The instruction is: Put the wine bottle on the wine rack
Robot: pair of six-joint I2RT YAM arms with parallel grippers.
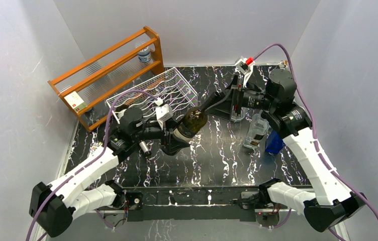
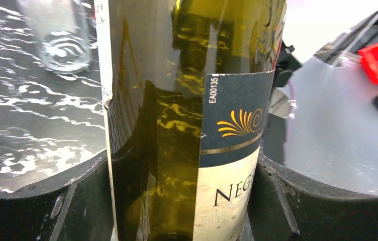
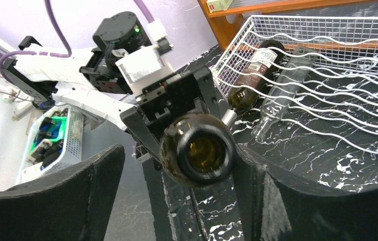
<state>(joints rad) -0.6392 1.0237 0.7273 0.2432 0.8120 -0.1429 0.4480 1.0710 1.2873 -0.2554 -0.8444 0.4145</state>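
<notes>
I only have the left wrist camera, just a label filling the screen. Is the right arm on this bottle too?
Observer: No grip. The right gripper is open, its fingers either side of the wine bottle's neck; only the left gripper holds it.
Operator: Room in the rack?
Observer: Yes. The wine rack holds a dark bottle and a clear bottle side by side; the cradles beside them are empty.
Operator: Where is it?
Observer: Just beyond the wine bottle, toward the table's back left.

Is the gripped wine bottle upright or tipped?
Tipped: the wine bottle lies sideways in the left gripper, seen mouth-on in the right wrist view.
</notes>
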